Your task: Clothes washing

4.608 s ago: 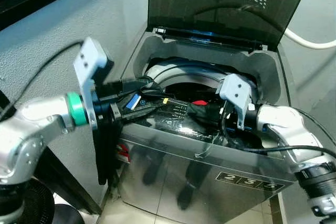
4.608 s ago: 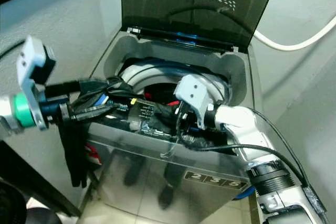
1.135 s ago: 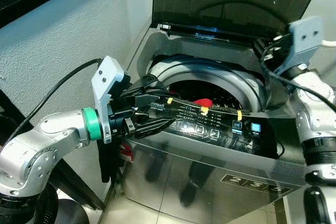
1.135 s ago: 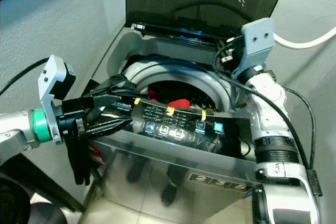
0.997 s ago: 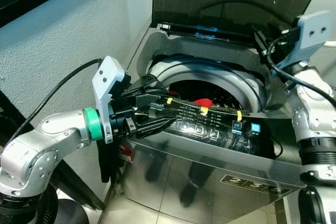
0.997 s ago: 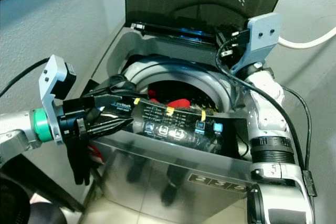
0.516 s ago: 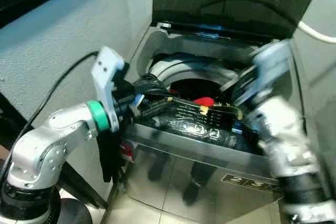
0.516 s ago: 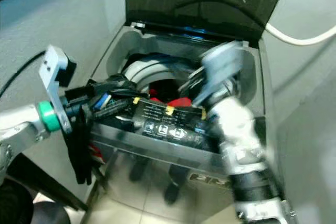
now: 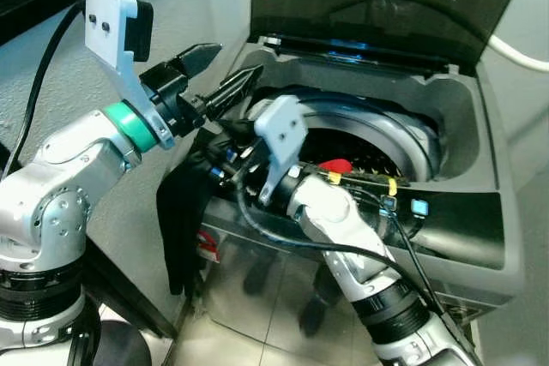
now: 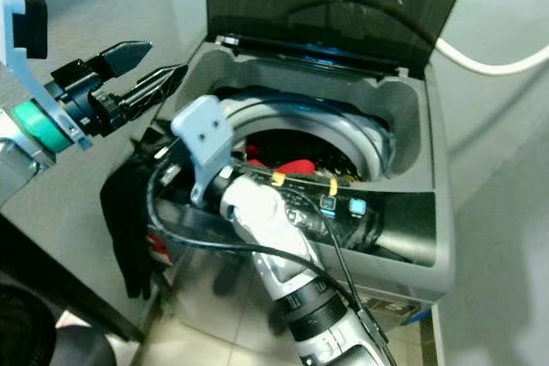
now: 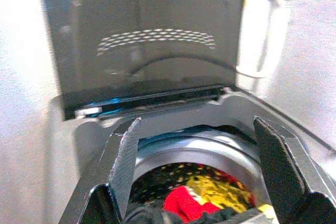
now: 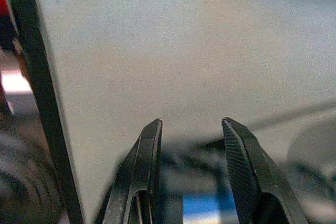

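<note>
Your left gripper (image 9: 221,71) spread empty above the open washer (image 9: 463,117), right gripper (image 12: 191,145) parted near black garment (image 9: 180,220), red clothes (image 11: 186,203) inside.

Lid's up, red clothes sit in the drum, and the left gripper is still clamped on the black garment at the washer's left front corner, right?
Not quite. The left gripper hangs above the washer, jaws open and empty, as the left eye view shows. The black garment drapes over the corner, unheld.
</note>
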Controlling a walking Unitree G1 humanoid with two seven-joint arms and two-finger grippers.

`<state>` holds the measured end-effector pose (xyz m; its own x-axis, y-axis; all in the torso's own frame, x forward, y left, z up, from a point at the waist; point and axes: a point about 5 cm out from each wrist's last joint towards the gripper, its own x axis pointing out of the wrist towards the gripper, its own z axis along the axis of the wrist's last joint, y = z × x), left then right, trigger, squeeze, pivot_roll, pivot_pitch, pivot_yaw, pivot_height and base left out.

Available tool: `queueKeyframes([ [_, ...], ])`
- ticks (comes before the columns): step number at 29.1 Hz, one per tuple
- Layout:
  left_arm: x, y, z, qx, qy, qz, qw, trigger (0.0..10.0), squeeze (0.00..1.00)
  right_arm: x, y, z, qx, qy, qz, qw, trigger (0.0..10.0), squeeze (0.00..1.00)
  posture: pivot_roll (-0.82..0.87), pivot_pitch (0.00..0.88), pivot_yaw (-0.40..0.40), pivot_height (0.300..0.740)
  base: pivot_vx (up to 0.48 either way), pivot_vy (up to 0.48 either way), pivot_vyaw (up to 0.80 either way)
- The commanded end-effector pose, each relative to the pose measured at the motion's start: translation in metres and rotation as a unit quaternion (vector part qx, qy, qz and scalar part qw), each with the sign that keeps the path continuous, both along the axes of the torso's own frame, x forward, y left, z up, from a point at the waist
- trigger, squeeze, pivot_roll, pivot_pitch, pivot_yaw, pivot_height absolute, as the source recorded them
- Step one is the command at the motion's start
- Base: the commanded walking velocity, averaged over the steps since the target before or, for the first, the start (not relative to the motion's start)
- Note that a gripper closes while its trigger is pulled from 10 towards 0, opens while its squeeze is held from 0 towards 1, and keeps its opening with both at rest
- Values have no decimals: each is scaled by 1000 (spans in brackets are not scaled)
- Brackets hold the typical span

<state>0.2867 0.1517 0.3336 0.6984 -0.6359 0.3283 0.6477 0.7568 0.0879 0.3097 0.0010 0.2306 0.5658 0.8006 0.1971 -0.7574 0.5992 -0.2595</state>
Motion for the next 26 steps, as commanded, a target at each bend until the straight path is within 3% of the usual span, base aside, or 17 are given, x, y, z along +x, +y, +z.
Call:
queueKeyframes([
  [1, -2, 0, -4, 9, 9, -1, 1000, 10000, 0, -2, 5, -15, -31, 22, -6, 999, 10000, 0, 141, 81, 43, 740, 0, 0, 0],
  [5, -2, 0, -6, 14, 16, 2, 1000, 10000, 0, -1, 5, -19, -39, 26, -16, 999, 10000, 0, 141, 81, 43, 740, 0, 0, 0],
  [9, 3, 3, -27, 17, 56, 23, 998, 10000, 0, 3, -8, -17, -53, 18, -44, 997, 10000, 0, 126, 95, 47, 740, 0, 0, 0],
  [13, 5, 1, -29, 14, 62, 23, 998, 10000, 0, 1, -7, -17, -68, 7, -46, 997, 10000, 0, 124, 97, 47, 740, 0, 0, 0],
  [19, 6, 0, -28, 14, 65, 20, 998, 10000, 0, -6, 10, -15, -56, 7, -29, 998, 10000, 0, 123, 103, 51, 740, 0, 0, 0],
  [22, 6, 0, -28, 14, 67, 18, 997, 10000, 0, -10, 21, -22, -103, -3, -26, 994, 10000, 0, 123, 103, 51, 740, 0, 0, 0],
  [26, 5, 0, -27, 15, 69, 16, 997, 10000, 0, -14, 23, -23, -121, -6, -9, 993, 10000, 0, 123, 103, 51, 740, 0, 0, 0],
])
